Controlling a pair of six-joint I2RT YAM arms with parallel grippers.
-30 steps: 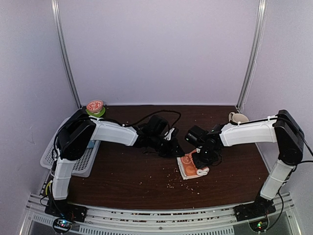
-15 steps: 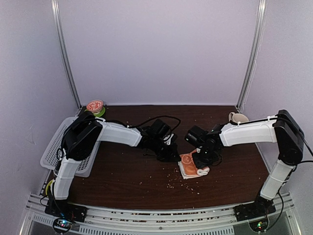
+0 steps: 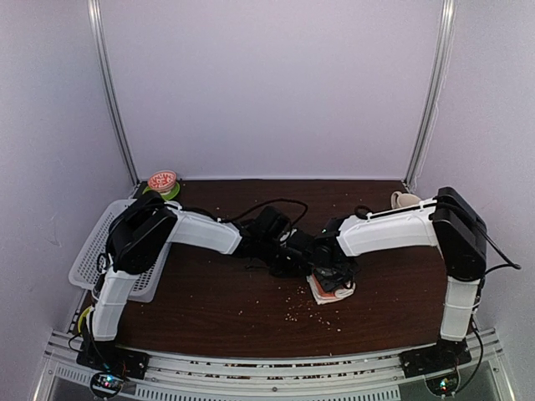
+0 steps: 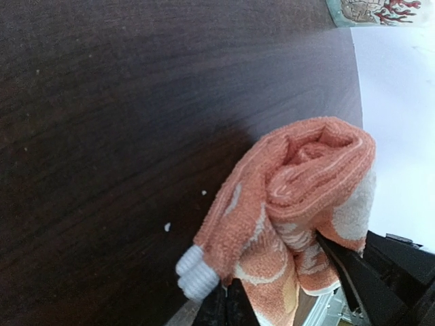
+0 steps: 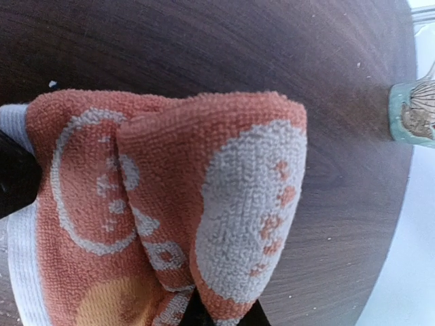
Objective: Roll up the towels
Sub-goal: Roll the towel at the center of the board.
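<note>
Towel [image 5: 170,204] bunched, its lower end cut off.

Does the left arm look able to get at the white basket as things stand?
Probably not yet: the white basket lies close on its own side, seemingly within reach, but its fingers are shut on the orange towel.

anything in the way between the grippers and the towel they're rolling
Nothing visible does. The left gripper and the right gripper are both shut on the peach towel itself, from opposite sides.
</note>
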